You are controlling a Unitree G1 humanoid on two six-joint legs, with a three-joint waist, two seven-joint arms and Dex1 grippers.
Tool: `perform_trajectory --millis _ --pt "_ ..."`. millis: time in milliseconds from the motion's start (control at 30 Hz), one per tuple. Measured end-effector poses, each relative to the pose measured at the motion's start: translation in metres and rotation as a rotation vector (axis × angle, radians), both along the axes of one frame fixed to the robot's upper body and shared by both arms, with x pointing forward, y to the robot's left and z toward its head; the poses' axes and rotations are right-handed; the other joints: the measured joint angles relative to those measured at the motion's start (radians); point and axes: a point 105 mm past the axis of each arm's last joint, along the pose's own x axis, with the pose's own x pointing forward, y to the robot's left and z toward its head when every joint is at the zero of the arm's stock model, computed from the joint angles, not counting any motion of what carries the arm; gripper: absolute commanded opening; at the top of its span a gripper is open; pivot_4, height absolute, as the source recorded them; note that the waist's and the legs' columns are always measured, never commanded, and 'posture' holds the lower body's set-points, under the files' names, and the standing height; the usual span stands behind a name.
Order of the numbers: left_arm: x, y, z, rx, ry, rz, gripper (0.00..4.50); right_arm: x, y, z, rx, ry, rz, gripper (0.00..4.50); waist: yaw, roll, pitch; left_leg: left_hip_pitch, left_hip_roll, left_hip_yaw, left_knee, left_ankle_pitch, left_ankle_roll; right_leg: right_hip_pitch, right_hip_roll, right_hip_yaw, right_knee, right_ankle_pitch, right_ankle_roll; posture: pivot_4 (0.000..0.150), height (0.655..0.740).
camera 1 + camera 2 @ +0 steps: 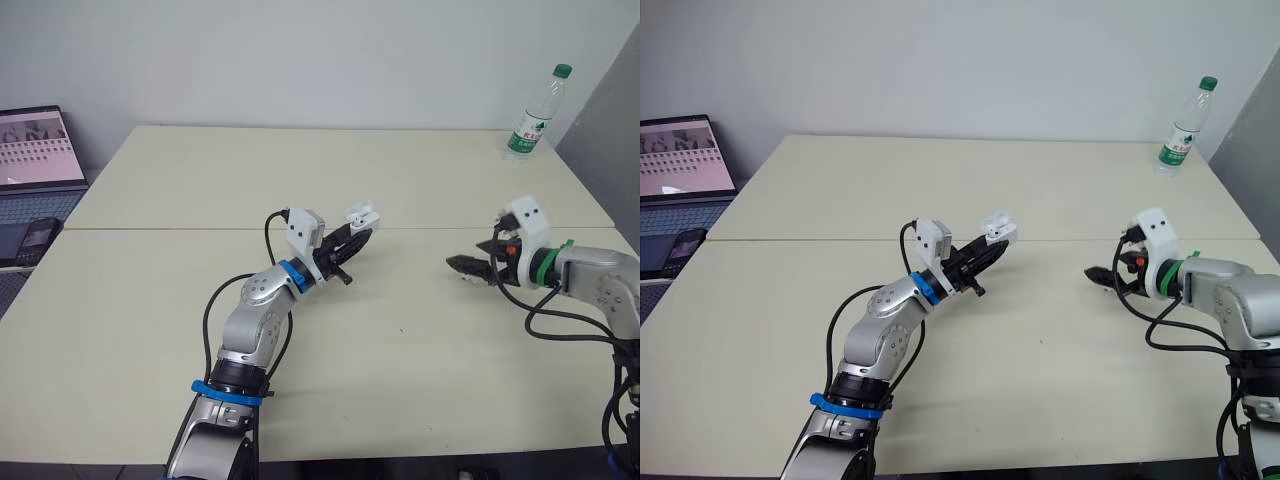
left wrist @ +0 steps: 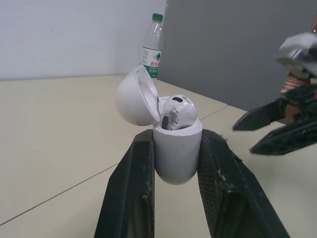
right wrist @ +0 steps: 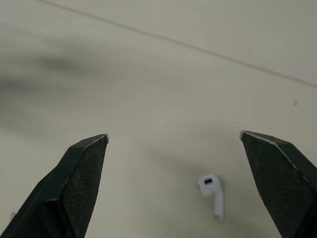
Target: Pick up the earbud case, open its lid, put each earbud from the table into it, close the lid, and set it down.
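**Case held open over table as one earbud lies loose**

Head camera: the left gripper (image 1: 352,233) holds the white earbud case (image 1: 362,214) raised above the middle of the cream table (image 1: 180,340), just past the seam (image 1: 160,229) between its two tops. Well to the right, the right gripper (image 1: 465,266) hangs low over the surface, fingers apart and gripping nothing. A water bottle (image 1: 537,118) stands at the far right corner; a laptop (image 1: 35,150) and a dark phone (image 1: 36,238) sit off the table's left edge.

Left wrist camera: the two black fingers clamp the case's body from both sides. Its lid (image 2: 133,94) is swung back, and one earbud (image 2: 177,113) sits in the case, a detail too small to make out from the head. The bottle rises behind the lid beside a grey panel (image 2: 237,49); the right gripper's tips show off to one side.

Right wrist camera: between the wide-spread fingers, the loose earbud (image 3: 212,191) lies on bare tabletop, nearer one finger, touching neither.
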Motion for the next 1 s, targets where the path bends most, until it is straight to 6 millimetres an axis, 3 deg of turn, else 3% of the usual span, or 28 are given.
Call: perform_trajectory --millis 133,333,433,733,900,1000 --pt "0.0 0.0 0.001 0.0 -0.003 0.004 0.81 0.004 -0.005 -0.022 -0.053 0.041 -0.024 4.46 0.001 0.0 0.0 0.0 0.0 0.001 0.0 0.0 0.0 0.0 0.0 0.0 0.0 0.0 0.0 0.15 0.7362" --pt "-0.003 0.003 0.001 0.002 -0.01 0.01 0.81 0.006 -0.01 -0.035 -0.074 0.072 -0.045 4.46 0.003 0.0 0.0 0.0 0.0 0.001 0.0 0.0 0.0 0.0 -0.001 0.0 0.0 0.0 0.0 0.15 0.7362" --pt "-0.003 0.004 0.0 0.005 -0.007 0.013 0.81 0.007 -0.013 -0.038 -0.065 0.08 -0.055 3.91 0.003 0.0 0.0 0.0 0.0 0.001 0.0 0.0 0.0 0.0 0.0 -0.001 0.0 0.0 0.0 0.15 0.7362" --pt "-0.003 0.005 0.0 0.013 -0.009 0.011 0.81 0.002 -0.017 -0.041 -0.086 0.069 -0.022 0.54 0.004 0.0 0.0 0.0 0.0 0.001 0.0 0.0 0.0 0.0 0.0 -0.001 0.0 0.0 0.0 0.15 0.7362" --pt "-0.003 0.004 -0.001 0.029 -0.012 0.006 0.81 -0.008 -0.023 -0.042 -0.211 0.025 0.109 0.41 0.004 0.0 0.0 0.0 -0.001 0.001 0.0 0.0 0.0 0.0 -0.001 -0.001 -0.001 0.0 0.001 0.15 0.7362" --pt "-0.003 0.004 -0.001 0.03 -0.012 0.005 0.81 -0.022 -0.025 -0.041 -0.285 0.007 0.273 0.41 0.005 0.001 0.001 0.0 -0.001 0.001 0.001 0.0 0.0 0.0 -0.001 -0.002 -0.001 0.0 0.001 0.15 0.7362"
